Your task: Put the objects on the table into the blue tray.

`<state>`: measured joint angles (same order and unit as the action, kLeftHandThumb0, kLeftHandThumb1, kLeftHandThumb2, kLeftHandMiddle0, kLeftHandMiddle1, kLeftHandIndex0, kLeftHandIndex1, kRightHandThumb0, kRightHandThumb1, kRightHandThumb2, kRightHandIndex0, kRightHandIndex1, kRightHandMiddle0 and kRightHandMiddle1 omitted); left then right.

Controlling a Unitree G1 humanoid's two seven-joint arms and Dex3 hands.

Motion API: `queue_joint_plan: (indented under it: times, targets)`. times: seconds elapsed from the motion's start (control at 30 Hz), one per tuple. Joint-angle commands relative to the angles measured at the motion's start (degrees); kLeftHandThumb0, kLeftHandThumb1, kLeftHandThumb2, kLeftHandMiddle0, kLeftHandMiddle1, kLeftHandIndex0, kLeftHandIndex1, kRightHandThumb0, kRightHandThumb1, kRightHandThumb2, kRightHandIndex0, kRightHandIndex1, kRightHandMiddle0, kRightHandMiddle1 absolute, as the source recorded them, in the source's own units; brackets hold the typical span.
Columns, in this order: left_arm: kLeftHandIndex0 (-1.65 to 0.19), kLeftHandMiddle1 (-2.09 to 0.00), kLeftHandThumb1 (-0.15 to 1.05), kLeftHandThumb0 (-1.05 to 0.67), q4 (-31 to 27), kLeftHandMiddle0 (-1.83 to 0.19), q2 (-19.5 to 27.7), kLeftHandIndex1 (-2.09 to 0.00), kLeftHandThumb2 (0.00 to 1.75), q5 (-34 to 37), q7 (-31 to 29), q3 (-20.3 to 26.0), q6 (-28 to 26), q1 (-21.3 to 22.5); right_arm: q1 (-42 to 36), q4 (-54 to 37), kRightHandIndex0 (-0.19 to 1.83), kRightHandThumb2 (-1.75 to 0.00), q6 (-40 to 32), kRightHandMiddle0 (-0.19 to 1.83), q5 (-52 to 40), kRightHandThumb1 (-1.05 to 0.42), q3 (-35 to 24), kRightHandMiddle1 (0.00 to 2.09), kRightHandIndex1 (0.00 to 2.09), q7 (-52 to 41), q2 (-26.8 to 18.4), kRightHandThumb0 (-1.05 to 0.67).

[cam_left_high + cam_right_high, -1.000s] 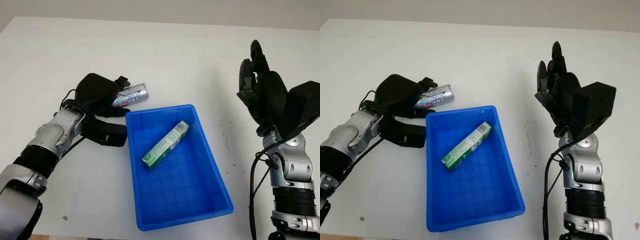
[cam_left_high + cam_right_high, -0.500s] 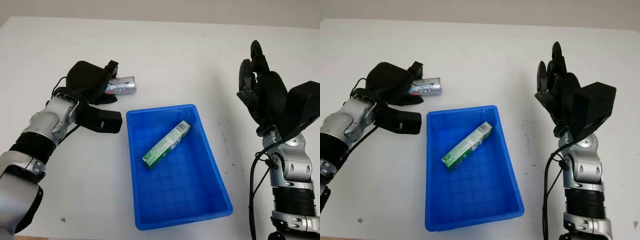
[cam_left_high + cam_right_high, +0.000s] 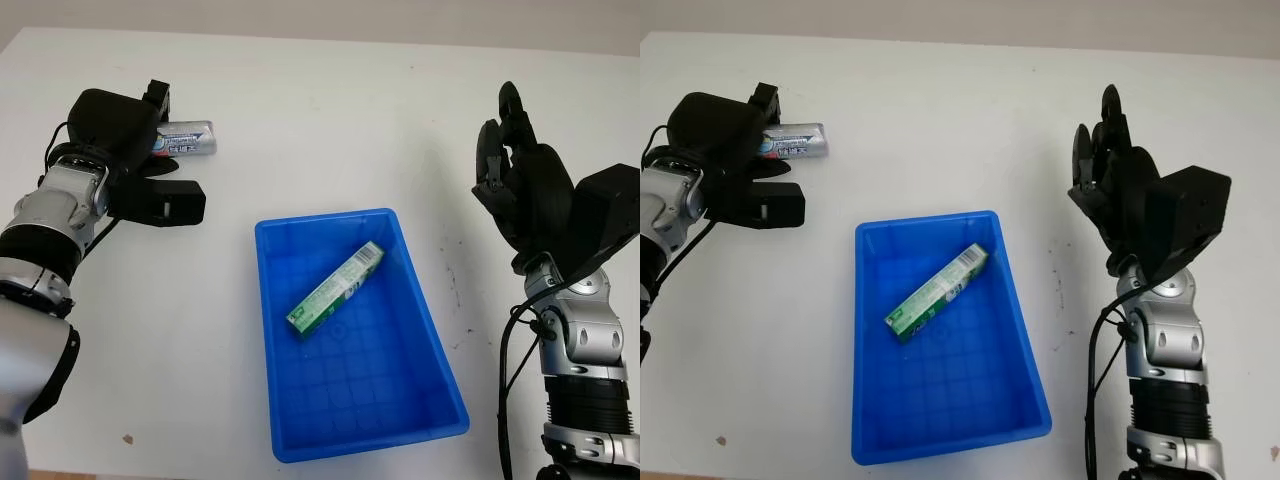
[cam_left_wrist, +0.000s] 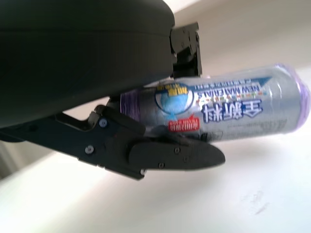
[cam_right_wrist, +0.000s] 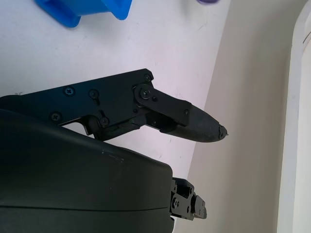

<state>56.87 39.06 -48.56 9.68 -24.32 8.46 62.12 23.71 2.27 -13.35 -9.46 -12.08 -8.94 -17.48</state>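
Silver and purple, the can point(image 3: 186, 137) sits gripped in the left hand point(image 3: 125, 140), its capped end sticking out past the black fingers point(image 4: 160, 153) that close around its body; the can lies sideways in that grasp, over the white counter point(image 3: 330, 110). Off to the inner side of this hand and nearer the robot, well apart from it, stands the blue tray point(image 3: 440, 395), with a green box point(image 3: 333, 290) lying aslant on its floor. Beyond the tray's other side the right hand point(image 3: 520, 185) is open, held level above the counter and holding nothing.
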Motion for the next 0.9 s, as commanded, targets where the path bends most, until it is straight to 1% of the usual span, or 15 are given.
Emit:
queue_joint_plan:
  times: [0.0,0.03,0.07,0.1,0.17,0.23,0.3,0.37,0.47,0.53,0.6,0.67,0.73,0.77,0.87]
  targets:
    - [-0.09,-2.09,1.05,-0.49,-6.9,-0.63,1.4,-2.09,0.45,4.7,-2.6,3.5,2.0,-1.4,-0.5,-1.0,-0.19,-0.77,0.7,-0.19,0.0,-1.05,-0.3,0.0,0.0,-0.1,-0.3,-0.54]
    - [-0.14,-2.09,1.05,-0.5,-11.0,-0.68,1.5,-2.09,0.46,7.6,-5.4,5.3,2.5,-2.7,-0.4,-1.0,-0.19,-0.77,0.7,-0.19,-0.3,-1.05,-0.4,0.0,0.0,-0.1,-0.1,-0.53]
    - [-0.2,-2.09,1.05,-0.51,-16.4,-0.72,1.6,-2.09,0.47,12.1,-9.7,7.7,3.0,-4.4,-0.3,-0.9,-0.19,-0.77,0.7,-0.19,-0.3,-1.05,-0.4,0.0,0.0,0.0,0.0,-0.53]
    - [-0.4,-2.09,1.05,-0.49,-20.4,-0.82,1.7,-2.09,0.45,15.1,-13.0,9.3,2.9,-5.7,-0.3,-0.9,-0.19,-0.76,0.7,-0.19,-0.2,-1.05,-0.4,0.0,0.0,0.0,0.0,-0.54]
    - [-0.57,-2.09,1.05,-0.47,-30.1,-0.89,1.6,-2.09,0.44,22.3,-20.9,12.5,1.2,-8.8,-0.2,-1.1,-0.19,-0.75,0.3,-0.19,0.1,-1.05,-0.3,0.0,0.0,0.4,0.1,-0.54]
    - [-0.64,-2.09,1.05,-0.45,-38.5,-0.92,1.6,-2.09,0.45,27.7,-27.8,14.7,-1.8,-11.5,-0.2,-1.4,-0.19,-0.74,-0.3,-0.19,-0.1,-1.05,-0.3,0.0,0.0,0.8,0.3,-0.54]
    - [-0.66,-2.09,1.05,-0.44,-43.5,-0.94,1.5,-2.09,0.45,33.9,-34.5,16.8,-4.5,-13.0,-0.2,-1.5,-0.19,-0.74,-0.2,-0.19,-0.2,-1.05,-0.2,0.0,0.0,0.8,0.3,-0.54]
    - [-0.7,-2.09,1.05,-0.45,-48.8,-0.94,1.6,-2.09,0.44,39.7,-41.1,18.5,-9.3,-14.1,-0.3,-1.6,-0.19,-0.75,-0.2,-0.19,-0.1,-1.05,0.0,0.0,0.0,0.7,0.2,-0.53]
    - [-0.69,-2.09,1.05,-0.45,-55.5,-0.93,2.2,-2.09,0.42,47.2,-49.1,20.6,-15.5,-15.1,-0.6,-2.0,-0.19,-0.76,-0.5,-0.19,0.3,-1.05,0.3,0.0,0.0,0.5,-0.1,-0.53]
    - [-0.66,-2.09,1.05,-0.46,-60.6,-0.89,3.7,-2.09,0.4,50.2,-53.3,21.3,-19.1,-16.3,-0.6,-2.2,-0.19,-0.74,-1.0,-0.19,-0.1,-1.05,0.1,0.0,0.0,0.7,0.1,-0.56]
    - [-0.62,-2.09,1.05,-0.46,-65.2,-0.88,5.1,-2.09,0.41,52.9,-56.9,21.7,-23.9,-17.3,-0.6,-2.2,-0.19,-0.73,-1.2,-0.19,-0.3,-1.05,-0.1,0.0,0.0,0.9,0.4,-0.56]
    - [-0.61,-2.09,1.05,-0.47,-70.0,-0.86,6.7,-2.09,0.41,54.3,-59.4,21.3,-29.8,-17.8,-0.6,-2.2,-0.19,-0.72,-1.0,-0.19,-0.2,-1.05,-0.1,0.0,0.0,1.1,0.5,-0.56]
    - [-0.6,-2.09,1.05,-0.46,-73.4,-0.86,7.6,-2.09,0.4,55.2,-60.7,21.1,-34.5,-18.0,-0.6,-2.1,-0.19,-0.72,-0.9,-0.19,-0.1,-1.05,-0.1,0.0,0.0,1.2,0.6,-0.56]
    - [-0.58,-2.09,1.05,-0.46,-74.9,-0.86,8.4,-2.09,0.39,55.5,-61.6,20.8,-35.8,-18.1,-0.6,-2.2,-0.19,-0.73,-0.9,-0.19,-0.1,-1.05,0.0,0.0,0.0,1.1,0.5,-0.57]
    - [-0.5,-2.09,1.05,-0.45,-75.7,-0.8,8.4,-2.09,0.41,57.8,-65.3,20.7,-32.3,-20.6,-0.6,-2.1,-0.19,-0.73,-0.6,-0.19,0.0,-1.05,0.0,0.0,0.0,0.9,0.4,-0.57]
